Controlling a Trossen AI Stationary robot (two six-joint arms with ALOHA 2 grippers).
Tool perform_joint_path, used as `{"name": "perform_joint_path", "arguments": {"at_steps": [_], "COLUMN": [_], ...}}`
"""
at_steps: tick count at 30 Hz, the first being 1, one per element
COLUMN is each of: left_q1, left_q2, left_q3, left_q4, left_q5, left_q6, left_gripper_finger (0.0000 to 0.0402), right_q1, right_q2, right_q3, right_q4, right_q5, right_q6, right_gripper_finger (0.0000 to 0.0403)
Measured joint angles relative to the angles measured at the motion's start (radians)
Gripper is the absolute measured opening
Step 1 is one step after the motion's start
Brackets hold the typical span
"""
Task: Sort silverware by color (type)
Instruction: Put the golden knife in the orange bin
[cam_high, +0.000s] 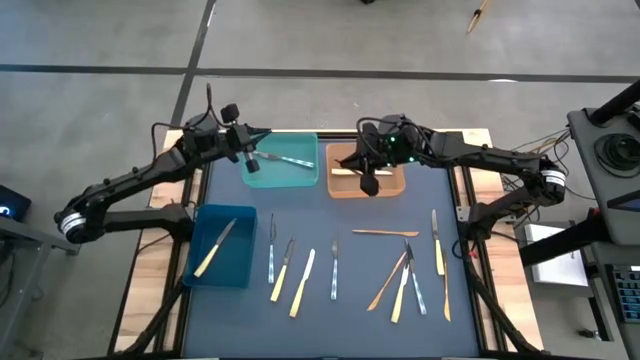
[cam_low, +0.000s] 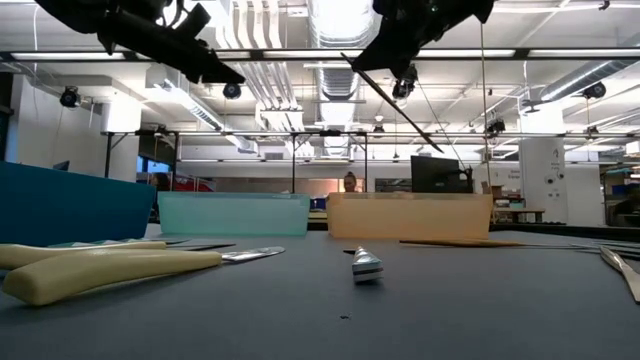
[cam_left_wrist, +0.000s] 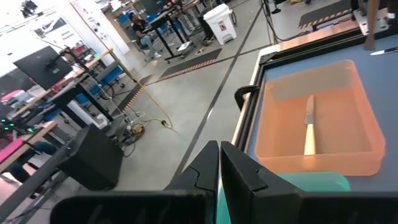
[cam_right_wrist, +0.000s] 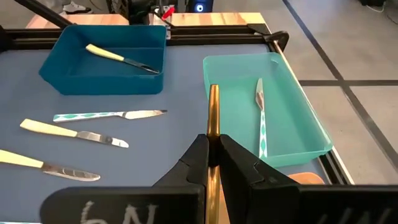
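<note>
Right gripper (cam_right_wrist: 212, 163) is over the orange bin (cam_high: 395, 186), jaws clamped on a tan utensil (cam_right_wrist: 212, 118) that sticks out forward between the fingers; in the low view it hangs tilted, well above the table. Orange bin already has one utensil (cam_left_wrist: 309, 127) with a yellow handle lying flat inside. Left gripper (cam_left_wrist: 219, 163) is up over the back edge of the teal bin (cam_high: 262, 180), jaws fully closed, nothing in them. Teal bin holds one patterned utensil (cam_right_wrist: 261, 119). Blue bin (cam_high: 240, 272) at front left holds one yellow-handled utensil (cam_high: 215, 248). Rest of the silverware is still loose on the mat (cam_high: 340, 320): a row of yellow and patterned pieces in the front middle (cam_high: 302, 268), a crossed cluster of tan, yellow and patterned pieces toward the right (cam_high: 405, 283), and one tan piece (cam_high: 385, 233) lying crosswise just behind that cluster.
</note>
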Motion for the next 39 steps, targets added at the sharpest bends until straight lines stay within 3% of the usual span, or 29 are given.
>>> {"name": "perform_joint_path", "arguments": {"at_steps": [32, 39], "left_q1": [0.026, 0.026], "left_q2": [-0.002, -0.002], "left_q3": [0.000, 0.000], "left_q4": [-0.039, -0.032], "left_q5": [0.001, 0.001], "left_q6": [-0.017, -0.012], "left_gripper_finger": [0.0000, 0.0000], "right_q1": [-0.021, 0.001], "right_q2": [0.053, 0.063], "right_q3": [0.000, -0.017], "right_q4": [-0.030, -0.085], "right_q5": [-0.008, -0.092], "right_q6": [0.073, 0.113], "right_gripper_finger": [0.0013, 0.0013]}}
